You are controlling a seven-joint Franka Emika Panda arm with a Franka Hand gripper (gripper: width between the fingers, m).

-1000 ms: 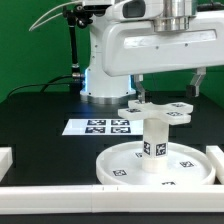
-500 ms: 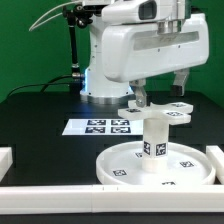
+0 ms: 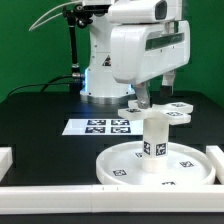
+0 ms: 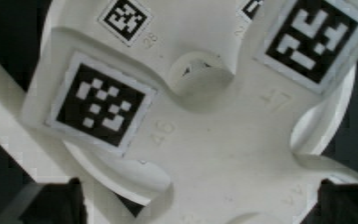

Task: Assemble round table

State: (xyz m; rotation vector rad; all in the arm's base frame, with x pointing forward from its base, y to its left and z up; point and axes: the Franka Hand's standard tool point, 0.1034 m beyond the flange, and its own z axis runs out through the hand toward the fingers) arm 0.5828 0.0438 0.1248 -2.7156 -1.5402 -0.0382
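Observation:
The large rimmed disc [image 3: 122, 170] lies at the front of the black table. The short post [image 3: 155, 140] stands upright in its central hub. The flat lobed cross piece [image 3: 157, 110] sits level on top of the post. My gripper [image 3: 156, 92] hangs just above it, with one dark finger [image 3: 140, 98] down by the cross piece's lobe. In the wrist view the cross piece [image 4: 194, 100] fills the picture with its tags. My gripper [image 4: 194, 205] has its dark fingers [image 4: 55, 200] far apart at either edge of the piece. I see no grip on it.
The marker board [image 3: 104, 126] lies flat behind the disc. White rails edge the table at the front [image 3: 90, 196], at the exterior view's left [image 3: 5, 158] and at its right [image 3: 214, 154]. The arm's base [image 3: 100, 80] stands behind the marker board.
My hand has turned about its vertical axis above the post, so the finger on the exterior view's right has swung inward. The cross piece, post and disc have not moved.

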